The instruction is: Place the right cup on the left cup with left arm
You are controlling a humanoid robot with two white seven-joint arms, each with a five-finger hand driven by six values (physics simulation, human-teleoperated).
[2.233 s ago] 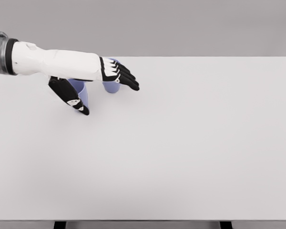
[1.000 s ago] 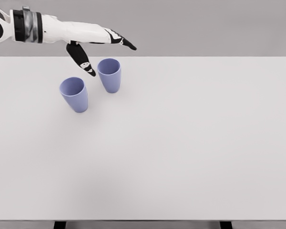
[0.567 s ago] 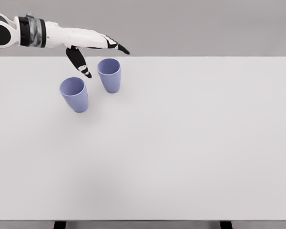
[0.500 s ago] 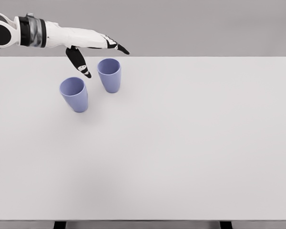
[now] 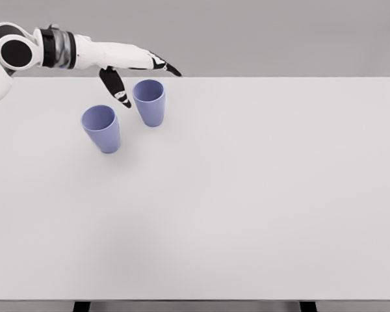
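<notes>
Two lavender cups stand upright on the white table (image 5: pixel 247 195). The left cup (image 5: pixel 101 128) is nearer me; the right cup (image 5: pixel 149 102) sits a little farther back and to its right. My left hand (image 5: pixel 146 81) hovers above and behind the right cup, fingers (image 5: pixel 166 66) stretched out to the right and thumb (image 5: pixel 116 88) hanging down just left of the cup's rim. It holds nothing. The white forearm runs in from the upper left. My right arm does not show.
The table's far edge runs just behind the right cup. Dark table legs (image 5: pixel 82 306) show under the near edge.
The left hand rose off the cups, then over the last second drifted slightly right and down toward the right cup. Neither cup has moved.
</notes>
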